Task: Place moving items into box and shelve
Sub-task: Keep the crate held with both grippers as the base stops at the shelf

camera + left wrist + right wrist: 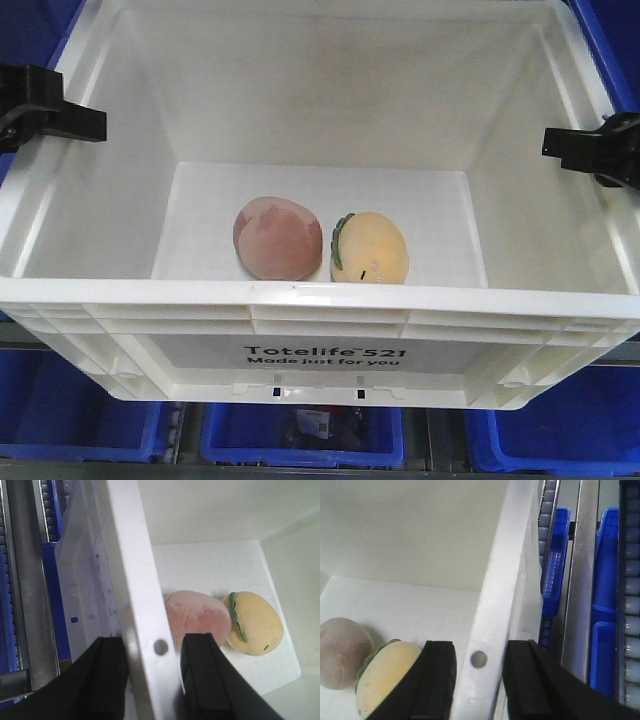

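1. The white box (320,330) fills the front view, its long printed wall, reading "Totelife 521 Made just for you", nearest the camera.
2. The left gripper (45,110) sits on the box's left rim. In the left wrist view its two black fingers (205,675) straddle that rim, one inside the box and one outside, clamped on the white wall beside a small round hole (160,646).
3. The right gripper (600,150) sits on the box's right rim. The right wrist view shows its jaws closed on the rim in the same way, one finger on each side, with a round hole (478,658) between them.
4. The pink-brown ball (278,238) lies on the box floor, near the front wall and slightly left of the floor's middle.
5. The yellow egg-shaped toy (370,248) lies just to the ball's right, a narrow gap away from it, its green edge turned toward the ball.
6. Both toys rest well away from the box's side walls and from the far wall.
7. Outside the box, blue bins (300,435) show below its front wall, and more blue bins appear in the right wrist view.
8. Roller rails of the shelf (631,605) run beside the box's right wall, with a grey steel bar (30,580) along its left side.
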Robot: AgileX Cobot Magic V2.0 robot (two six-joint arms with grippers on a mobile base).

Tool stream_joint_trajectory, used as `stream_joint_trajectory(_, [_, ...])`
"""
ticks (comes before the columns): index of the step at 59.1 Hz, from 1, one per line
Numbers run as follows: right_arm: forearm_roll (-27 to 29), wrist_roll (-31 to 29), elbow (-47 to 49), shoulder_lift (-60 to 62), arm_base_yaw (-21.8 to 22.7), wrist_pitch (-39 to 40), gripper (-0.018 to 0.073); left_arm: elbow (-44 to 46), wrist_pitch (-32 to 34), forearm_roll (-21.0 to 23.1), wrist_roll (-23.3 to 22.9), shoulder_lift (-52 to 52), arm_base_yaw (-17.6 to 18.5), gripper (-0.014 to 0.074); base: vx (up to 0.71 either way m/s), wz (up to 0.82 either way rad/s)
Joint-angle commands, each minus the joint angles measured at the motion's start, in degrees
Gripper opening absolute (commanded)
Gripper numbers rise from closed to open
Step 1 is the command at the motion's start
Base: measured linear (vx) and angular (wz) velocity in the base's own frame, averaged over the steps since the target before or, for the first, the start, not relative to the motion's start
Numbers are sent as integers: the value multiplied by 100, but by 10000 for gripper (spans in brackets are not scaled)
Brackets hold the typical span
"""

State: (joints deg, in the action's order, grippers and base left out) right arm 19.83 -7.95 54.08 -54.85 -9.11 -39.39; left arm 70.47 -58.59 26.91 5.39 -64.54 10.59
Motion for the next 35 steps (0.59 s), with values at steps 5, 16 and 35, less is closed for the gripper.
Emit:
stream_joint_trajectory(5, [340, -2, 277, 132, -5, 754, -6, 280, 614, 639, 174, 211, 31, -6, 4, 0])
stream_joint_trajectory(16, [340, -2, 277, 132, -5, 754, -6, 280, 614, 639, 174, 211, 31, -6, 4, 0])
stream_joint_trajectory(35, [340, -2, 277, 132, -5, 754, -6, 280, 614, 639, 174, 211, 31, -6, 4, 0])
